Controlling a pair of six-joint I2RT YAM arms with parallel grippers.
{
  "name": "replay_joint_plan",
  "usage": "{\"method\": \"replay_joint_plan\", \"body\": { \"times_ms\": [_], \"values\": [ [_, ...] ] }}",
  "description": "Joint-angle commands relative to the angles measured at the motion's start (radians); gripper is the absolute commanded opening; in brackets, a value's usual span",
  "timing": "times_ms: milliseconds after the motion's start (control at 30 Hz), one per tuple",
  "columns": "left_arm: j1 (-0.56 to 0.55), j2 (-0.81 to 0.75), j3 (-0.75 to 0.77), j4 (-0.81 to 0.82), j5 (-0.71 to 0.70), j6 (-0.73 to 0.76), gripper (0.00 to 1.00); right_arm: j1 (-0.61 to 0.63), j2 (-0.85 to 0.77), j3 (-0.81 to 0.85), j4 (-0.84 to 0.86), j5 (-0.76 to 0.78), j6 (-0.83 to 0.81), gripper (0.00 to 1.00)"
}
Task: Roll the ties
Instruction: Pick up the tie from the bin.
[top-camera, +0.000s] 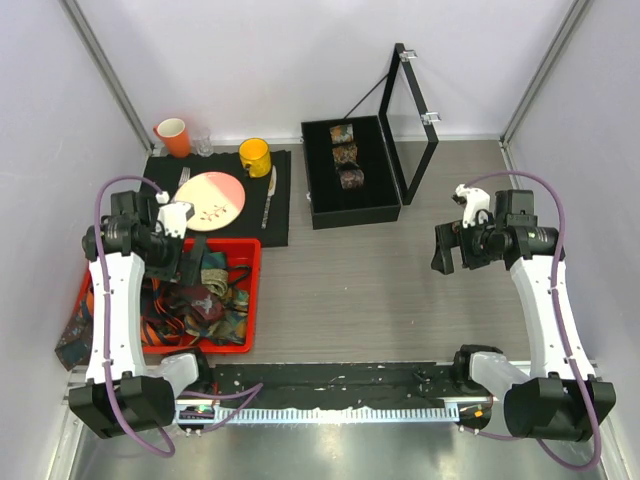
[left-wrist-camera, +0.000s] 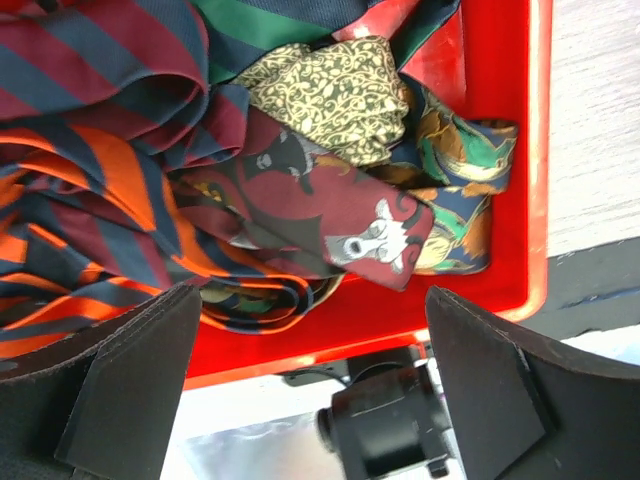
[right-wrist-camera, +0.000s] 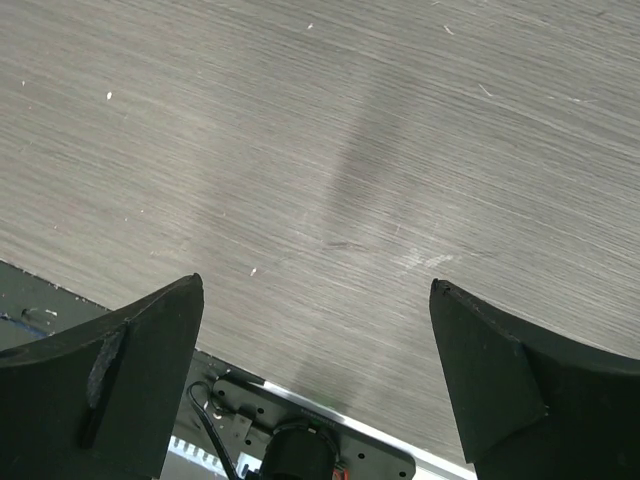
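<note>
Wood-grain table (top-camera: 400, 290) w/ red bin (top-camera: 256, 300) front-left, black mat (top-camera: 282, 210) behind it, open black case (top-camera: 360, 207) centre-back.

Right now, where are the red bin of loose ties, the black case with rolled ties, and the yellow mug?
red bin (left-wrist-camera: 495, 70), left wrist view, on its bare inner wall.
black case (top-camera: 356, 207), top view, on its bare floor near the front.
yellow mug (top-camera: 254, 157), top view, on its side.

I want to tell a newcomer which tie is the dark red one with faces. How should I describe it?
Find the red bin at the near left of the table. In its pile, the dark red tie lies next to a beige vine-patterned tie and an orange-navy striped tie. It alone carries cartoon figures with white faces.
</note>
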Motion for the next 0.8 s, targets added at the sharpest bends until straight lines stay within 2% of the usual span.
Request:
{"method": "replay_joint_plan", "body": {
  "times_ms": [0,167,267,367,500,600,767],
  "values": [
    [0.000,-0.009,0.081,-0.116,-0.018,0.119,1.00,0.044,0.001,0.060,-0.029,0.010,-0.023,1.00],
    [-0.001,0.010,0.153,-0.219,-0.032,0.236,1.00,0.120,0.006,0.069,-0.029,0.059,-0.006,1.00],
    [-0.013,-0.002,0.123,-0.277,-0.030,0.320,1.00,0.131,0.018,0.065,-0.026,0.061,0.002,1.00],
    [-0.070,-0.030,0.069,-0.288,-0.058,0.357,1.00,0.150,0.021,0.057,-0.017,0.062,0.012,0.99],
    [-0.187,-0.039,0.039,-0.263,-0.083,0.246,1.00,0.168,0.028,0.054,-0.003,0.074,0.028,0.99],
    [-0.324,-0.041,-0.003,-0.224,-0.107,0.175,1.00,0.179,0.040,0.051,0.000,0.084,0.034,0.99],
    [-0.527,-0.027,-0.098,-0.148,-0.237,0.044,1.00,0.188,0.034,0.046,0.008,0.102,0.040,1.00]
  ]
}}
